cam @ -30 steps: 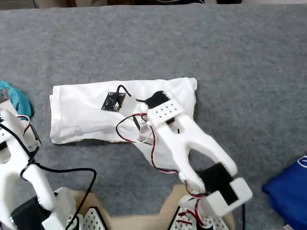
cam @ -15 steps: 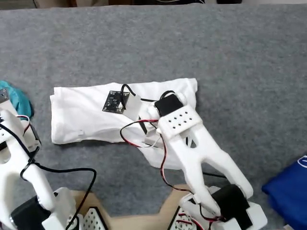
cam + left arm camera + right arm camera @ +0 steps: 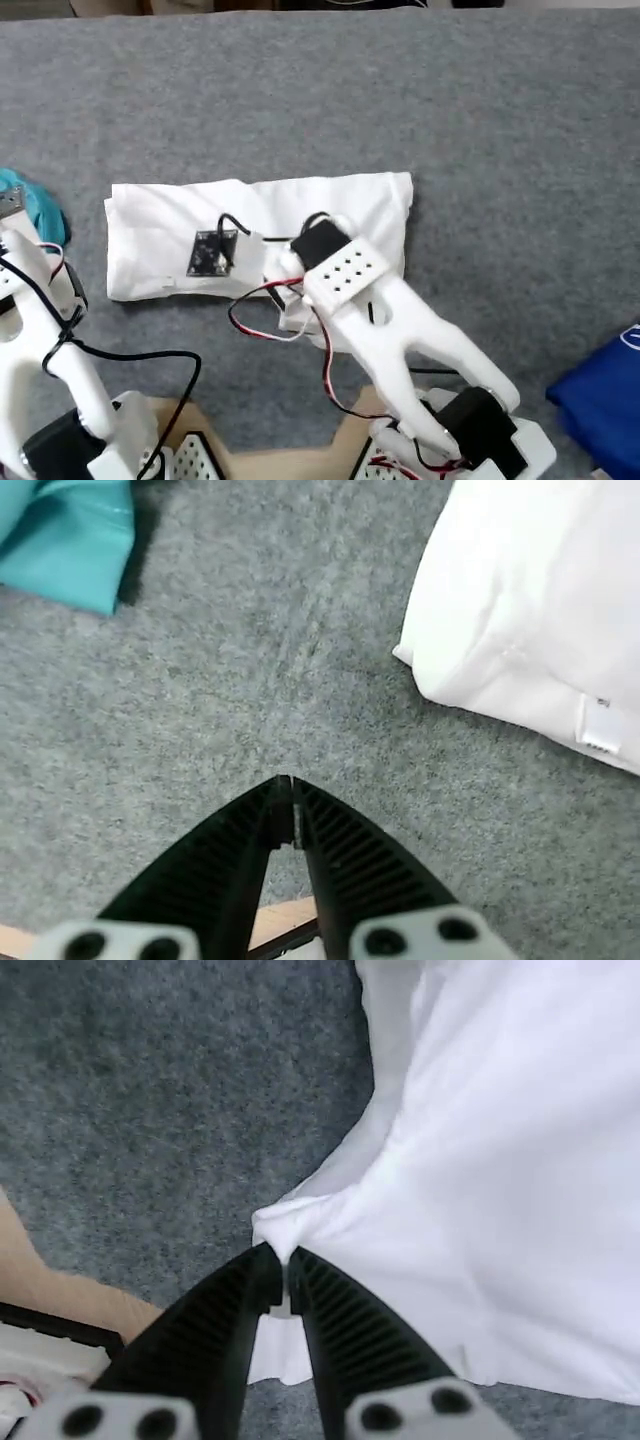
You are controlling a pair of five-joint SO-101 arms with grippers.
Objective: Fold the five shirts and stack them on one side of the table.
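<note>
We see the grey bench carrying the white shirt, which lies as a long, partly folded band near the middle. A blue shirt sits at the bench's right edge and a teal shirt at its left, both set apart, likely awaiting their turn. Our right pincer is clenched on a pinch of the white shirt's edge nearest the arms, we judge to carry that edge over for the next fold. Our left pincer hangs clenched on nothing above bare bench, near the shirt's end
</note>
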